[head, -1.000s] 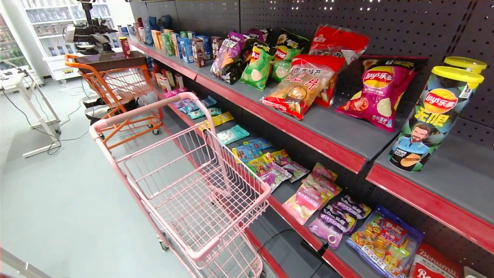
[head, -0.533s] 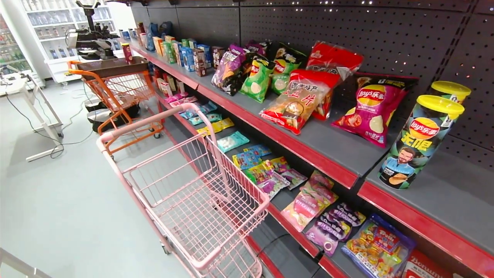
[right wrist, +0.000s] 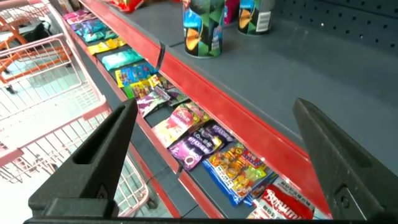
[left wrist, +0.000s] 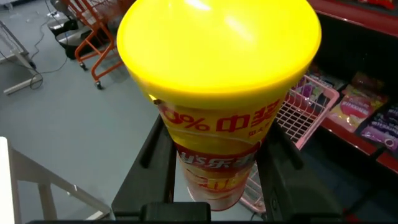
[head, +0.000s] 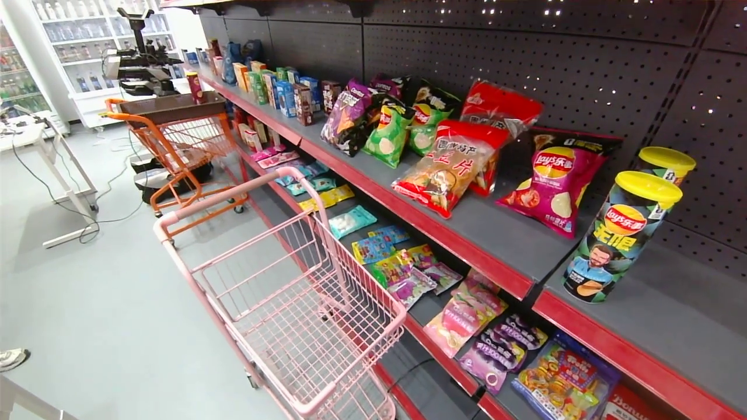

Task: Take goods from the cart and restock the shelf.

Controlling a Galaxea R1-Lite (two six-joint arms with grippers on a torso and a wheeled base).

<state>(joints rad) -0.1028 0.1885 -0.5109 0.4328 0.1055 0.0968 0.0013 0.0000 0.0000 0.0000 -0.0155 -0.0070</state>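
Yellow lid first: the can [left wrist: 217, 93] sits clamped in the left gripper [left wrist: 216, 171], with a black finger [left wrist: 155, 162] pressed against each side of its body and the lid facing the wrist camera. Behind it is grey floor and a corner of the pink cart [left wrist: 311, 102], so it's held off to the side of the shelf [head: 490, 230] (can't tell how high).

The right gripper [right wrist: 214, 165] is released. Its fingers [right wrist: 93, 168] are spread wide with nothing between them, hanging over the red front edge of the shelf and the candy packs [right wrist: 199, 140] on the tier below.

From the head view, the cart stands just beside the lower tier. Up top, two matching shelf cans [head: 618, 239] stand upright near the right end, one behind the other, with grey shelf showing to their right. Chip bags [head: 554, 184] lean against the pegboard next to them. An orange cart [head: 187, 137] is parked farther down the aisle.
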